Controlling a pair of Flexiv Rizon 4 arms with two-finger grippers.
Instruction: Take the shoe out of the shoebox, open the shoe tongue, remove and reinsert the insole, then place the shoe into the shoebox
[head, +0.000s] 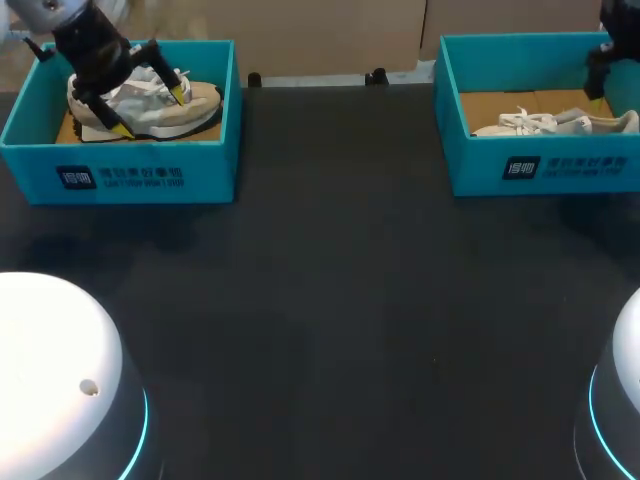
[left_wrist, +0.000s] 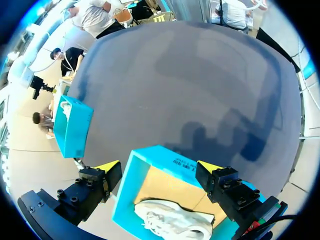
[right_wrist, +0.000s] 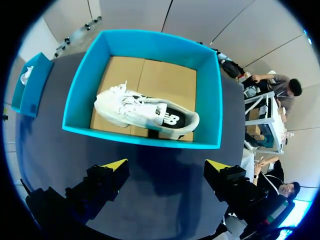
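Two teal shoeboxes stand at the table's far corners. The left box (head: 120, 170) holds a beige and white sneaker (head: 150, 105). My left gripper (head: 149, 110) hangs open just above it, its yellow tips straddling the shoe. From the left wrist, the left gripper (left_wrist: 159, 166) spans the box wall (left_wrist: 125, 190), with the sneaker (left_wrist: 172, 220) below. The right box (head: 545, 165) holds a white sneaker (head: 555, 123) standing upright. My right gripper (head: 598, 85) is at that box's right end. In the right wrist view, the right gripper (right_wrist: 166, 164) is open and empty, short of the box (right_wrist: 145, 136) and its sneaker (right_wrist: 145, 112).
A black table (head: 340, 280) stretches between and in front of the boxes. Two white rounded arm bases (head: 50, 380) (head: 620, 400) sit at the near corners. The other box (left_wrist: 72, 127) shows far across the table in the left wrist view.
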